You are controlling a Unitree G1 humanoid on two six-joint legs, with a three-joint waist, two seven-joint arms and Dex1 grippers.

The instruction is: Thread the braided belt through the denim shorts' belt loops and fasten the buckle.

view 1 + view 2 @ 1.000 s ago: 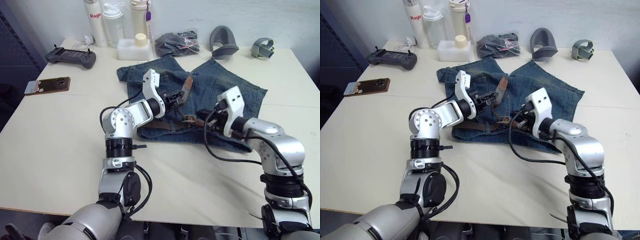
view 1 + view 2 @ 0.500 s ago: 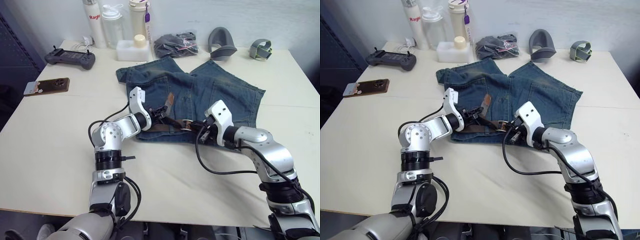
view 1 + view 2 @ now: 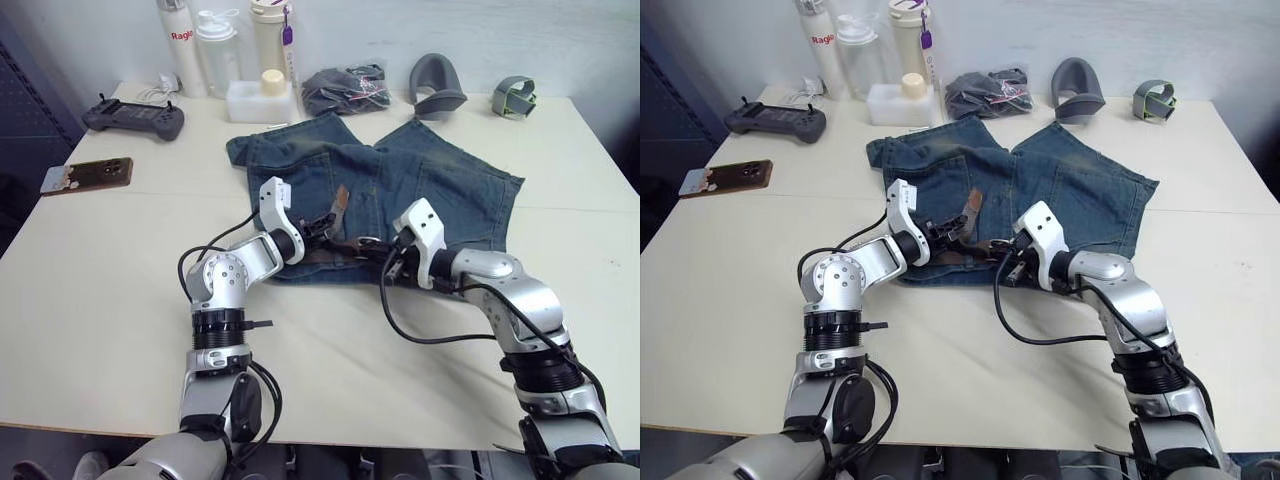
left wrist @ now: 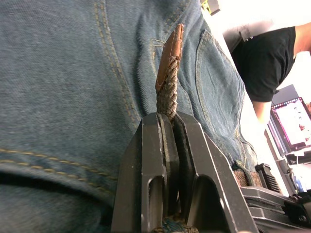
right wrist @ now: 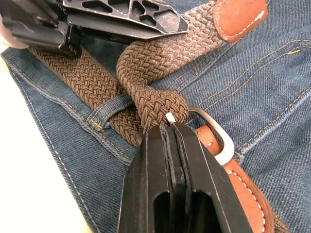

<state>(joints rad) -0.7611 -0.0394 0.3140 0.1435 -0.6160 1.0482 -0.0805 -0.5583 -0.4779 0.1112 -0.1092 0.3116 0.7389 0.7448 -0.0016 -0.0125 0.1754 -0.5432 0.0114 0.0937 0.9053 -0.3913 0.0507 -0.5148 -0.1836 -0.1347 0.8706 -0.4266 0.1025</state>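
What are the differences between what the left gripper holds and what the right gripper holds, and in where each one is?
The left gripper is shut on the braided belt near its tan leather tip, which stands up free above the denim shorts. The right gripper is shut at the buckle, where the belt loops through, low against the waistband. The right works nearer the shorts' middle seam, the left further left. Both pinch the same belt.

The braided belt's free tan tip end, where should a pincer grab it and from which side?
Grip the braided belt on the woven part just below the tan tip, as the left pincer does now. The strap is flat and stands off the denim shorts, so pinch across its broad faces, probably coming from the waistband side with the tip pointing away.
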